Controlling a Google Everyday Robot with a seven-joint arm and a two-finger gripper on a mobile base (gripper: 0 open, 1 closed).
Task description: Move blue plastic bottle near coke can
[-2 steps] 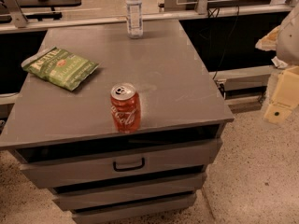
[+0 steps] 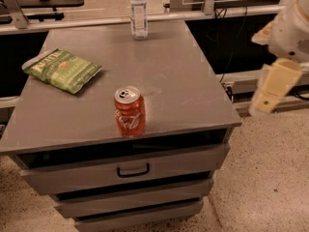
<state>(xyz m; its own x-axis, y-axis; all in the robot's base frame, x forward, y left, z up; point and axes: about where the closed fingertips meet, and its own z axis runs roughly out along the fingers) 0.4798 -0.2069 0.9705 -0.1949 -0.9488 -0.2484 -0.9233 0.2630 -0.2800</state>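
The blue plastic bottle (image 2: 138,12) stands upright at the far edge of the grey cabinet top (image 2: 178,76), clear with a white cap. The red coke can (image 2: 130,111) stands upright near the front edge, well apart from the bottle. My gripper (image 2: 272,88) hangs at the right of the view, off the cabinet's right side and above the floor, far from both bottle and can. It holds nothing that I can see.
A green chip bag (image 2: 62,69) lies on the left part of the cabinet top. The cabinet has drawers (image 2: 130,169) below its front edge. A rail and dark shelving run behind it. Speckled floor (image 2: 270,178) lies to the right.
The arm at the right has shifted slightly; the bottle, can and chip bag have not moved.
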